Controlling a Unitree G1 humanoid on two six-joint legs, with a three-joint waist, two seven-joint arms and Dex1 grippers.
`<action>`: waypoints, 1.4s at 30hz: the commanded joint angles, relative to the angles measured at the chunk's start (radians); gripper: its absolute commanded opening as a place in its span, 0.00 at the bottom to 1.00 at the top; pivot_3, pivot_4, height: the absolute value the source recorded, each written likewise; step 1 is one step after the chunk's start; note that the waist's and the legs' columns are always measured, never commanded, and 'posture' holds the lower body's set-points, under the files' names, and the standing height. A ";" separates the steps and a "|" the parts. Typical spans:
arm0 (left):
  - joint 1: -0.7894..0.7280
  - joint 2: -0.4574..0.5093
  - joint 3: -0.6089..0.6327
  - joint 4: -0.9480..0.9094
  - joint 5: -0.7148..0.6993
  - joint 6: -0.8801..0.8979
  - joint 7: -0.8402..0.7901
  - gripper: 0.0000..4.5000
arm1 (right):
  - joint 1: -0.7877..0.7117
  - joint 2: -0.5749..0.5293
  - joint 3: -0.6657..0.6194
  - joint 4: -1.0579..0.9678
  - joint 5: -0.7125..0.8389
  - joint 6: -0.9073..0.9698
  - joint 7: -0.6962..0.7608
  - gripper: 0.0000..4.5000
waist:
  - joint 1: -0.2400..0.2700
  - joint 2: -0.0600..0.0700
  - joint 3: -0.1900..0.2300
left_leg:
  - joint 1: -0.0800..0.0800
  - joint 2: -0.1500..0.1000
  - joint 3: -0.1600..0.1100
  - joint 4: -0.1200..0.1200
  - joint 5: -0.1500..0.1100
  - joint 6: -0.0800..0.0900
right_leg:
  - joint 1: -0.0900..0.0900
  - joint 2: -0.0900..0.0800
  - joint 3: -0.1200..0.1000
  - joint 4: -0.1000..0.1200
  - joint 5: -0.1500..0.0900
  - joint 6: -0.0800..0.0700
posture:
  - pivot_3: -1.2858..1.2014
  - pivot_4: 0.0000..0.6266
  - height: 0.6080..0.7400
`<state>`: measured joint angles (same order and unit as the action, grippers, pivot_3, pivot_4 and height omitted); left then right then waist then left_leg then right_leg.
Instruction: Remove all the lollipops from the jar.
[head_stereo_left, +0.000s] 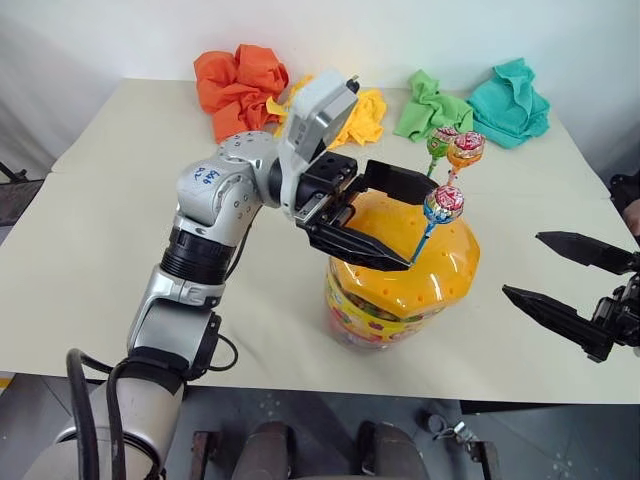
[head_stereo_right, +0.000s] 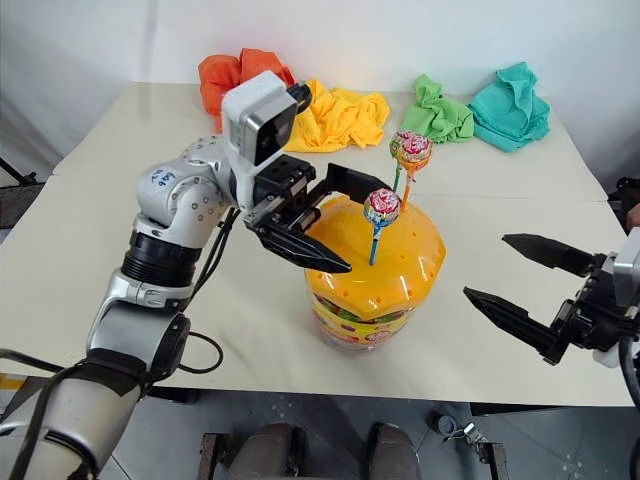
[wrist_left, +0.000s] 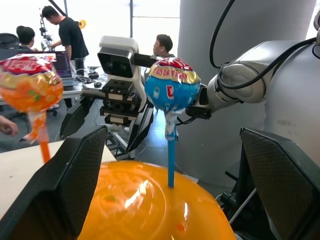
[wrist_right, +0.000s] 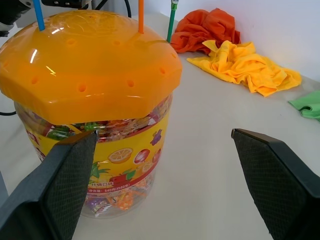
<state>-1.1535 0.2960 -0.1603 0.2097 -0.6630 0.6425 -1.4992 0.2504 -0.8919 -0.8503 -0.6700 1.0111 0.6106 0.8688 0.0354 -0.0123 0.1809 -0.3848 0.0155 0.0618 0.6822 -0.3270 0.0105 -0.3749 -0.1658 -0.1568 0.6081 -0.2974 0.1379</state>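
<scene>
Cream tabletop (head_stereo_left: 120, 250), wide and bare near the fingers, bordered by a white wall behind. Crumpled cloths along its far edge, well beyond both grippers: orange cloth (head_stereo_left: 238, 88), yellow cloth (head_stereo_left: 362, 116), green cloth (head_stereo_left: 432, 106), teal cloth (head_stereo_left: 510, 100). Through the left wrist view, a workroom with people (wrist_left: 70, 35) at desks.

Nearer, the jar (head_stereo_left: 400, 275), orange dome lid up, standing between the two grippers. Left gripper (head_stereo_left: 385, 220) spread wide over the dome, one finger on each side of the blue lollipop's stick, touching nothing yet. Right gripper (head_stereo_left: 570, 280) also wide, empty, level, off to the jar's side and apart from it.

Smallest: blue lollipop (head_stereo_left: 443, 204) upright in a lid hole, nearest the left fingers; orange lollipop (head_stereo_left: 466, 149) and green lollipop (head_stereo_left: 440, 140) just past it, heads close together.

Best done, probably: centre the stick between the fingers, close low on it beneath the candy head, then pull straight up along the hole to avoid tipping the jar or nudging the neighbours.
</scene>
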 joint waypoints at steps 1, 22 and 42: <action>-0.020 0.006 -0.004 -0.050 0.000 0.008 -0.004 1.00 | 0.000 0.006 -0.037 -0.031 0.028 -0.016 -0.008 0.99 | 0.000 0.000 0.000 | 0.000 0.000 0.000 0.000 0.000 0.000 | 0.000 0.000 0.000 0.000 0.000 0.000 | 0.52 0.24 1.00; -0.059 -0.017 0.087 -0.012 -0.025 0.001 0.075 0.01 | -0.082 -0.071 -0.058 -0.055 0.204 0.010 -0.073 1.00 | 0.012 0.000 0.000 | 0.000 0.000 0.000 0.000 0.000 0.000 | 0.000 0.000 0.000 0.000 0.000 0.000 | 0.52 0.24 1.00; -0.056 0.270 0.155 0.101 0.159 0.136 0.399 0.01 | -0.082 -0.085 -0.057 0.000 0.160 0.018 -0.027 1.00 | 0.011 0.000 0.000 | 0.000 0.000 0.000 0.000 0.000 0.001 | -0.001 0.000 0.000 0.000 0.000 0.001 | 0.52 0.24 1.00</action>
<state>-1.2200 0.5357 0.0038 0.3583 -0.5283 0.7442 -1.1204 0.1723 -0.9624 -0.8840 -0.6812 1.1770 0.6342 0.8283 0.0460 -0.0122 0.1809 -0.3852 0.0154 0.0616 0.6824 -0.3274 0.0110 -0.3754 -0.1657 -0.1568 0.6082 -0.2971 0.1384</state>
